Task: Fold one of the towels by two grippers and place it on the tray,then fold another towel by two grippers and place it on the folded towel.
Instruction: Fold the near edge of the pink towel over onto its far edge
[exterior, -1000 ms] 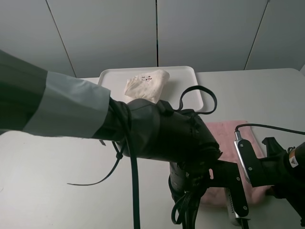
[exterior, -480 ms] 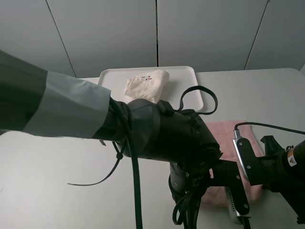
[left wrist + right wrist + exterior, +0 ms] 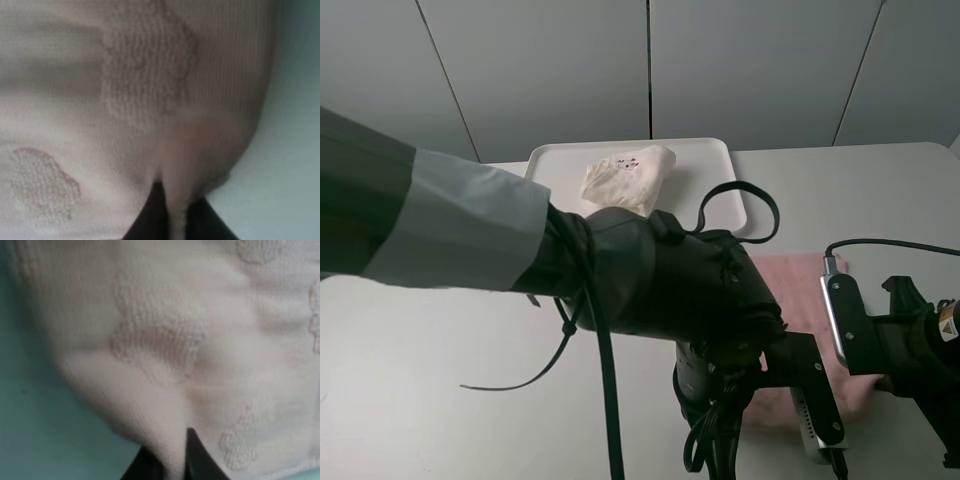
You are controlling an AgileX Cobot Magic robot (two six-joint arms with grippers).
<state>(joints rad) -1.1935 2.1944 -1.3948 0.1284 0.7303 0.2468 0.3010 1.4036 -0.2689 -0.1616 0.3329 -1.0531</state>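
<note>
Right end effector (image 3: 169, 456) moved outward, pinching pink towel (image 3: 165, 340).

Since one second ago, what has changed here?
The right arm shifted slightly toward the right of the high view, with the right fingers pinching the pink towel. The left fingers, also pinching it, the cream towel and the tray stayed put.

A wall (image 3: 750, 70) of large pale grey panels stands behind, split by thin dark seams (image 3: 649, 60), some upright and some slanted. In front of it spreads a plain white table (image 3: 410, 400), lit softly and evenly.
</note>
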